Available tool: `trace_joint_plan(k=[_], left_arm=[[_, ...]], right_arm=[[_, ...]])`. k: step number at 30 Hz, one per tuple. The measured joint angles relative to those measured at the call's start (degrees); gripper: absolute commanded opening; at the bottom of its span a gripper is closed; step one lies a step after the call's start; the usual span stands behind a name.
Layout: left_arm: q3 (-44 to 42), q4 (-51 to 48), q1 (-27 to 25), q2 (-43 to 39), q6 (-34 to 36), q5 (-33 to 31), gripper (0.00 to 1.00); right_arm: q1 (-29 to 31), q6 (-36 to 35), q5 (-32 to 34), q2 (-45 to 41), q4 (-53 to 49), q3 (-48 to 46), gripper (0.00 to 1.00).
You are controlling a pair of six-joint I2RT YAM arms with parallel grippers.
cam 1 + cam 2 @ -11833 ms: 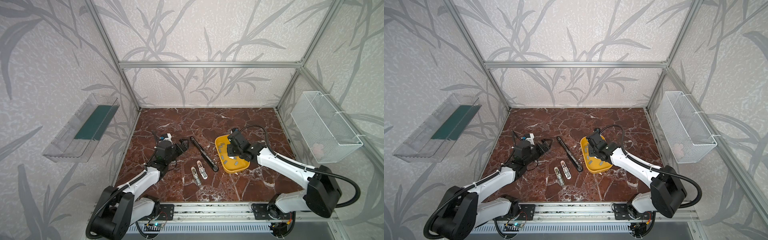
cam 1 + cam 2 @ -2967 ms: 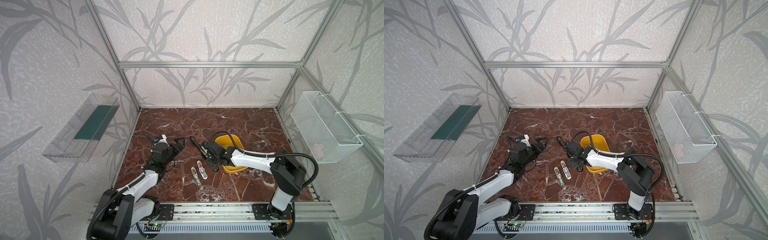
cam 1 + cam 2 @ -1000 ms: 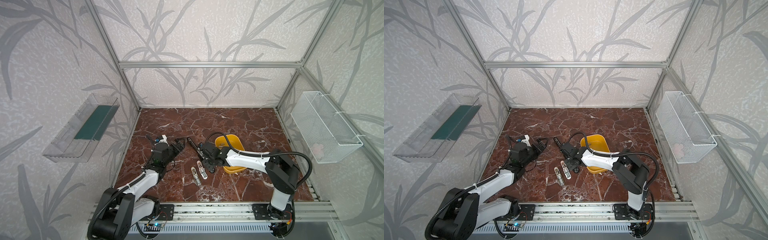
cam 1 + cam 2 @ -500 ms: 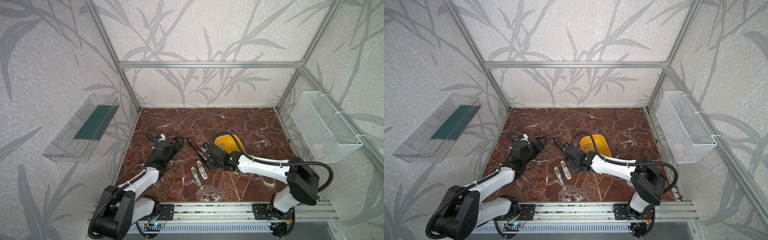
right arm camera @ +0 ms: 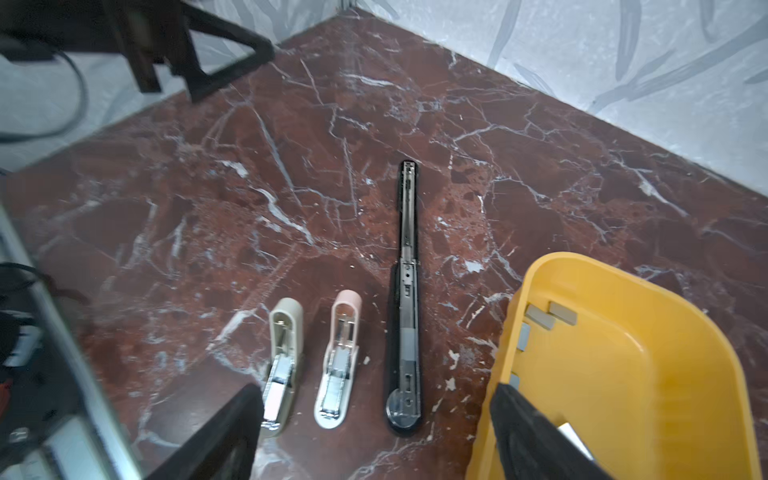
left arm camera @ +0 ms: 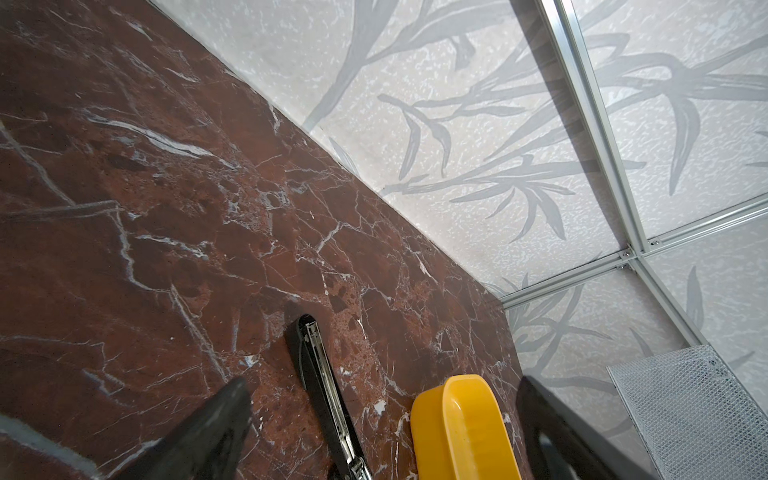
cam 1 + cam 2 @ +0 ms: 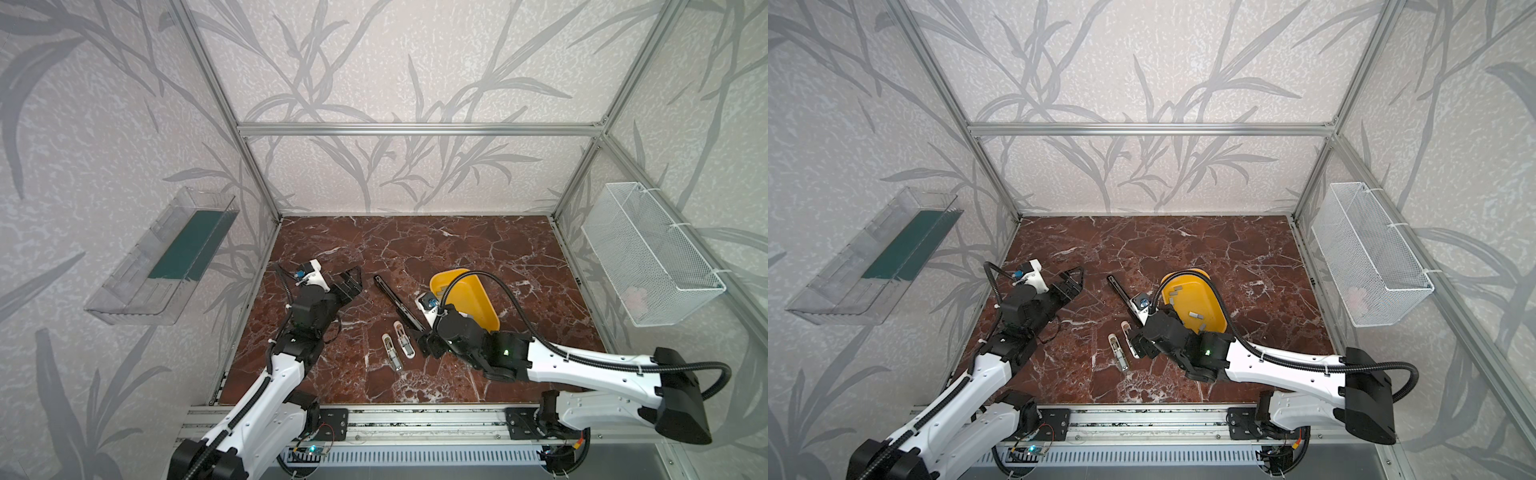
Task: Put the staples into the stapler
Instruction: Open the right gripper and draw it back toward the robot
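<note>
A long black stapler (image 7: 397,301) (image 5: 407,299) lies opened flat mid-table, and a short grey strip rests in its metal channel. More staples (image 5: 550,316) (image 7: 1195,314) lie in the yellow tray (image 7: 469,291) (image 5: 623,291) to its right. My right gripper (image 7: 430,347) (image 5: 374,432) hangs open and empty just in front of the stapler's near end, one finger over the tray's rim. My left gripper (image 7: 351,282) (image 6: 382,388) is open and empty too, held above the table left of the stapler (image 6: 324,395).
Two mini staplers, a beige one (image 5: 284,361) and a pink one (image 5: 338,361), lie opened beside the black one, close to my right gripper. A white wire basket (image 7: 652,257) hangs on the right wall and a clear shelf (image 7: 166,257) on the left wall.
My right gripper has opened and drawn back from the black stapler toward the table's front. The left arm has risen a little.
</note>
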Motion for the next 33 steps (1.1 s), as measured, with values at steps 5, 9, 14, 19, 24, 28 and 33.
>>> trace_joint_plan(k=[5,9,14,19,24,28,33], left_arm=[[0.00,-0.09,0.00,2.58,1.01,1.84,0.99],[0.00,0.00,0.00,2.75,1.70,2.51,0.95],[0.00,1.07,0.00,2.78,2.71,3.13,0.87],[0.02,1.44,-0.04,3.52,3.67,4.15,0.82],[4.66,-9.05,-0.11,1.86,4.55,4.50,0.86],[11.15,-20.02,-0.13,-3.85,6.73,7.74,0.82],[3.45,-27.21,-0.59,-18.49,10.54,6.67,0.83]], right_arm=[[6.75,4.83,-0.20,-2.93,5.11,-7.19,0.79],[12.81,6.27,1.55,-1.44,5.90,-11.41,0.76],[19.19,7.56,4.02,1.46,10.45,-13.86,0.74],[20.20,8.66,5.03,4.00,13.66,-16.81,0.68],[20.20,8.96,5.33,6.34,17.59,-20.15,0.68],[20.20,8.70,5.79,8.83,20.02,-21.51,0.68],[20.20,7.87,5.95,12.17,26.05,-23.82,0.68]])
